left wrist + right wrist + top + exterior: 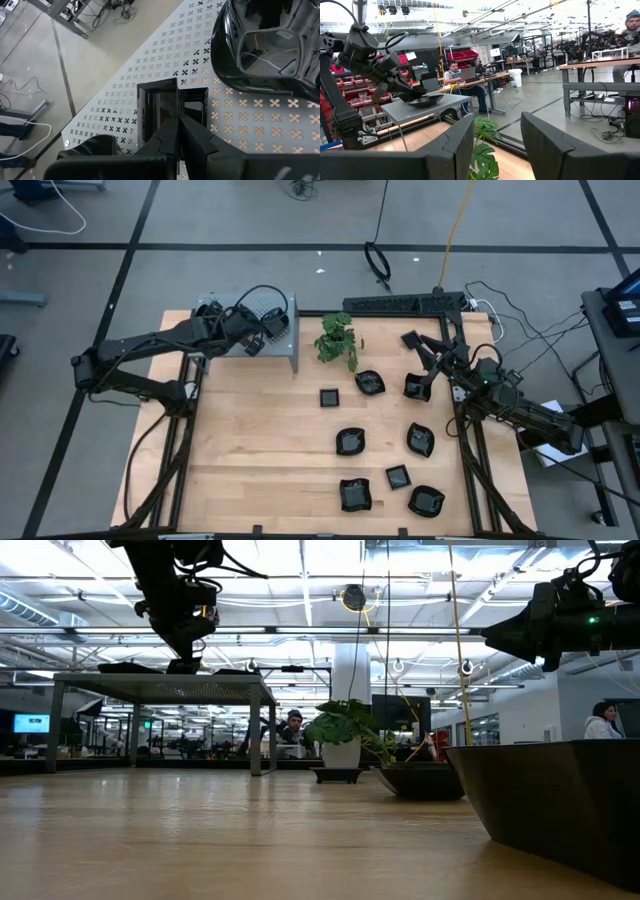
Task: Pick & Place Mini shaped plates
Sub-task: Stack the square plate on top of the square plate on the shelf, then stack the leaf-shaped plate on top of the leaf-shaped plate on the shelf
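Delivering a square mini plate (170, 102) onto the grey perforated box (285, 345) at the table's far-left corner.
Your left gripper (181, 131) sits nearly closed on that plate's rim, above the box top; a wavy plate (267, 47) and another (95, 145) already rest there. Your right gripper (495, 142) waits part open and empty near the far-right edge. Eight plates (350, 442) remain on the table (250, 450), right of centre. You cannot tell the full count on the box: the arm hides it.

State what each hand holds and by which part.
Left hand: small square glossy black plate, by its rim, on the grey perforated box. Right hand: nothing.
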Available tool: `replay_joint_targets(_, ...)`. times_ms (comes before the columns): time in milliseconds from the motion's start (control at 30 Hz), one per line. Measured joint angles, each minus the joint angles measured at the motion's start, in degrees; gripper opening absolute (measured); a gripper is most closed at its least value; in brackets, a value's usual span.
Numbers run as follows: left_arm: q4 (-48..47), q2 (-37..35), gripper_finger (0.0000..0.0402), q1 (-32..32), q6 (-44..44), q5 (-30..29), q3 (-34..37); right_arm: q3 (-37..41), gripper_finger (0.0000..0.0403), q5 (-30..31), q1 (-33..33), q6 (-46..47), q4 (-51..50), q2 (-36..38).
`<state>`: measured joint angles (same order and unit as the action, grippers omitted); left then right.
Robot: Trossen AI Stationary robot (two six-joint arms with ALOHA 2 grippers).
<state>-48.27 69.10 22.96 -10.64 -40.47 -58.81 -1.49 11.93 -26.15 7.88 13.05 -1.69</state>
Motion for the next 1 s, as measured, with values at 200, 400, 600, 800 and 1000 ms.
replay_joint_targets(200,0.1,0.0,0.0036,0.0,-0.8,-0.4,0.0,0.0,0.0153,0.0,0.0,0.0,0.0,0.0)
replay_joint_targets(400,0.3,0.0,0.0096,-0.1,0.1,-1.0,0.0,0.0,0.0153,0.0,0.0,0.0,0.0,0.0)
replay_joint_targets(600,4.1,-0.4,0.0138,-2.6,0.0,-0.3,0.0,0.0,0.0153,0.0,0.0,0.0,0.0,0.0)
replay_joint_targets(800,11.3,-0.5,0.0149,-6.2,-3.3,6.7,0.0,0.0,0.0153,0.0,0.0,0.0,0.0,0.0)
replay_joint_targets(1000,15.6,-0.5,0.0136,-10.1,-10.4,20.3,0.0,0.0,0.0153,0.0,0.0,0.0,0.0,0.0)
